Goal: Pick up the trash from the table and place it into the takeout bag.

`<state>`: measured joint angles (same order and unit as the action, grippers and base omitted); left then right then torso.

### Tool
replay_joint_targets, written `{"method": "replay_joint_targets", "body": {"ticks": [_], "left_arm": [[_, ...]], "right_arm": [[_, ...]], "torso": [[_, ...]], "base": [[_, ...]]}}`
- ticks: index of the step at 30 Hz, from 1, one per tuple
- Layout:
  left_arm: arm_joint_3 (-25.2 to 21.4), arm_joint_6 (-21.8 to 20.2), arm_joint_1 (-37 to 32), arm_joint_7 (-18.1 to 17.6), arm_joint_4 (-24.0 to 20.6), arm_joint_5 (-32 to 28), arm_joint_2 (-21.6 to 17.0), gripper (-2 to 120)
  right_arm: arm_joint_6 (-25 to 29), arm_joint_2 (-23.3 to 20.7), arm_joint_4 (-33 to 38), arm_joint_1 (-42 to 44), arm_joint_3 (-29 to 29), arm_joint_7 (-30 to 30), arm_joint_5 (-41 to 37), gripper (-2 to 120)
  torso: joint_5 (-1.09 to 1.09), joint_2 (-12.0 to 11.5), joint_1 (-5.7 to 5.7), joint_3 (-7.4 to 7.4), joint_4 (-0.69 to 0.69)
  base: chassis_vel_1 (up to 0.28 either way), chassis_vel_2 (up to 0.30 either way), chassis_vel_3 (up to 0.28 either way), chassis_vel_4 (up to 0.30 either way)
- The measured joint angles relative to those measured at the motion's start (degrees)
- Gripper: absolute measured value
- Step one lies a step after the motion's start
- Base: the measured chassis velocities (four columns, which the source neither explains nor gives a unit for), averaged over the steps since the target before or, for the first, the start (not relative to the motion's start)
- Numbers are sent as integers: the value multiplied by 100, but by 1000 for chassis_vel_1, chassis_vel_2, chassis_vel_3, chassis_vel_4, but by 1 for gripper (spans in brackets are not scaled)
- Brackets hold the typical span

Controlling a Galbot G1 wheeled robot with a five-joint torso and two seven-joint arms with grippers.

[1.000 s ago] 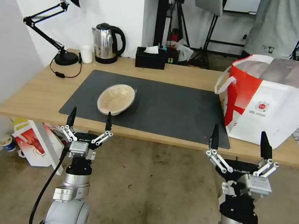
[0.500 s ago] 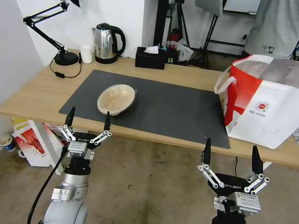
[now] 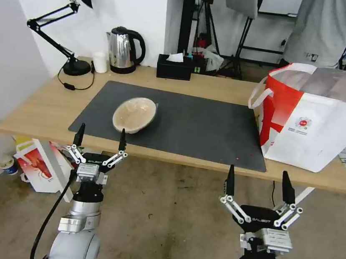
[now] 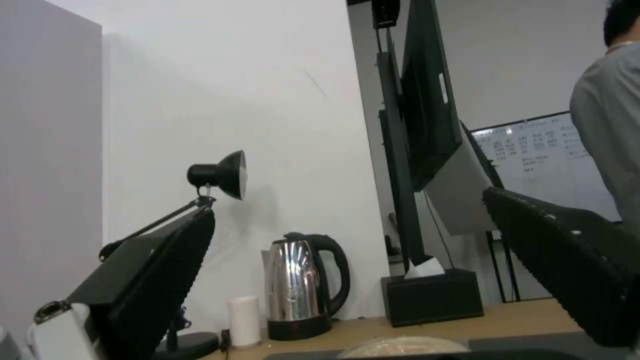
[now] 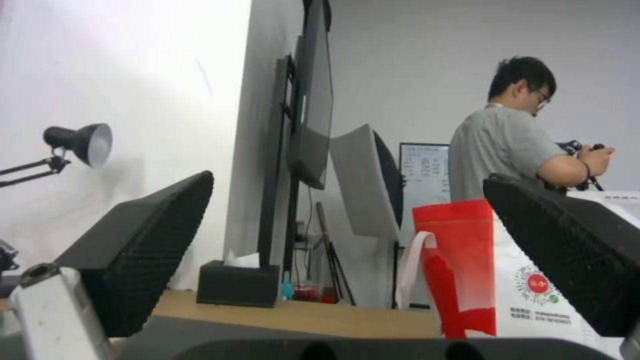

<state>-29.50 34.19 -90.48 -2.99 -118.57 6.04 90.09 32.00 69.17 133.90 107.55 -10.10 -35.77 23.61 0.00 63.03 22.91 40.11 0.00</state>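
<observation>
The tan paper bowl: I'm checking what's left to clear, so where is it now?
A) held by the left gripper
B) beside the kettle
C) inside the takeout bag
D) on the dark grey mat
D: the tan paper bowl lies on the dark grey mat, untouched by either gripper.

- On the dark body just below the fingers of my left gripper (image 3: 100,138), small white letters read "GALBOT".
- The same "GALBOT" stands on the body of my right gripper (image 3: 257,184), between the linkages.
- The takeout bag (image 3: 317,118) carries a small round red logo on its white face, with lines of small print beneath it; I cannot read that print in the head view or from my right wrist.
- The whiteboard (image 4: 533,160) behind the tabletop has rows of handwriting, too small to read.
</observation>
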Motion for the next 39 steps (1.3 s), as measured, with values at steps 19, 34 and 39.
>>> {"method": "replay_joint_targets", "body": {"ticks": [19,34,39], "left_arm": [[-19,-1,3,5,-9,11,19,100],[-93,34,-118,14,-72,-41,-150,100],[-165,35,-166,15,-151,-95,-262,100]], "right_arm": [[-45,-68,3,-20,61,16,10,100],[-56,-68,8,-23,60,7,10,100],[-58,-69,10,-23,59,5,10,100]], "torso": [[0,0,1,0,0],[-1,0,1,0,0],[0,0,1,0,0]], "base": [[0,0,0,0],[0,0,0,0],[0,0,0,0]]}}
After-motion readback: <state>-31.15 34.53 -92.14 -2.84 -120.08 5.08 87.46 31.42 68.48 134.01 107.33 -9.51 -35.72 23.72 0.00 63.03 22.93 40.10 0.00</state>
